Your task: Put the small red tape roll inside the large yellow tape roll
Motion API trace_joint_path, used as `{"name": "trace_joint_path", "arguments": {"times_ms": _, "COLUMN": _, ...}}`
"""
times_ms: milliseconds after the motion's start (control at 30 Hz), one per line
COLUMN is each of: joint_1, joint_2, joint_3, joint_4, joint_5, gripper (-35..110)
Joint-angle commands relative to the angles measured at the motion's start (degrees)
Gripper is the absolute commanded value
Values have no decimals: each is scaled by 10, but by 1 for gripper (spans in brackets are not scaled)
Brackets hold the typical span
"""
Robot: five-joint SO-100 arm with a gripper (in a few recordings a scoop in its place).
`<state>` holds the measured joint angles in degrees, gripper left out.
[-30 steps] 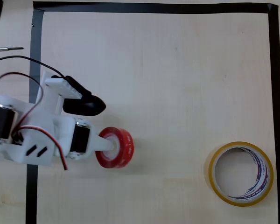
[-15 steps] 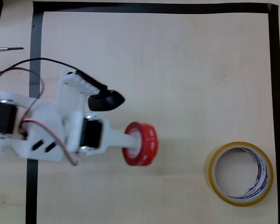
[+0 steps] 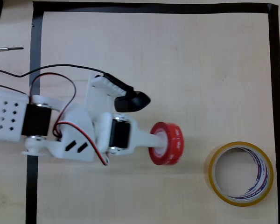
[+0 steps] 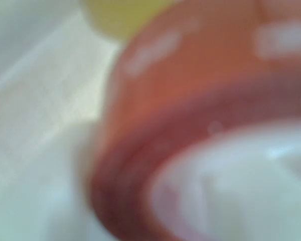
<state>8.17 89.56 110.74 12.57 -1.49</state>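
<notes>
Small red tape roll [image 3: 167,144], glossy, white-cored, held on edge in the gripper.

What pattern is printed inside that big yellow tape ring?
Red and blue stripes on the white inner core of the large yellow tape roll, seen best in the overhead view.

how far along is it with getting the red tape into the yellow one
Pickup looks done: the pincer grips the small red tape roll on edge. In hand: carrying it, left of the large yellow tape roll in the overhead view. Left: reach the yellow ring, which is empty, and drop it in.
</notes>
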Motion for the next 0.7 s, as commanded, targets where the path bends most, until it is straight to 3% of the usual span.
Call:
{"name": "trace_joint_path", "arguments": {"times_ms": 0, "joint_1": 2, "joint_2": -8, "joint_3": -102, "joint_4": -38, "joint_5": 17, "gripper": 0}}
{"name": "trace_joint_path", "arguments": {"times_ms": 400, "joint_1": 8, "joint_2": -127, "joint_3": -249, "joint_4": -68, "joint_5": 41, "gripper": 0}}
{"name": "trace_joint_path", "arguments": {"times_ms": 667, "joint_1": 19, "joint_2": -222, "joint_3": -410, "joint_4": -16, "joint_5": 84, "gripper": 0}}
